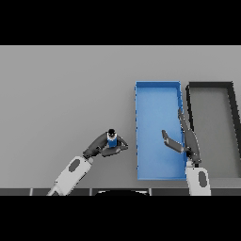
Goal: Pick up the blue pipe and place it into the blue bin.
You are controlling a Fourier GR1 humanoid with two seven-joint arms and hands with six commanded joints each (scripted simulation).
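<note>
Blue with a dark cap, the pipe [111,140] stood upright on the table [61,94], clasped by the left hand [104,146]. The right hand [184,139] hung open over the blue bin [157,92]; a black bin [210,85] sat beside.

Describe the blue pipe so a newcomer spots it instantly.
On the grey table, look left of the blue bin to the left hand. Its curled fingers hold the blue pipe, a short blue cylinder with a dark top, the only small blue thing outside the bins.

Left hand [104,147] curled, gripping; right hand [184,139] open
</note>
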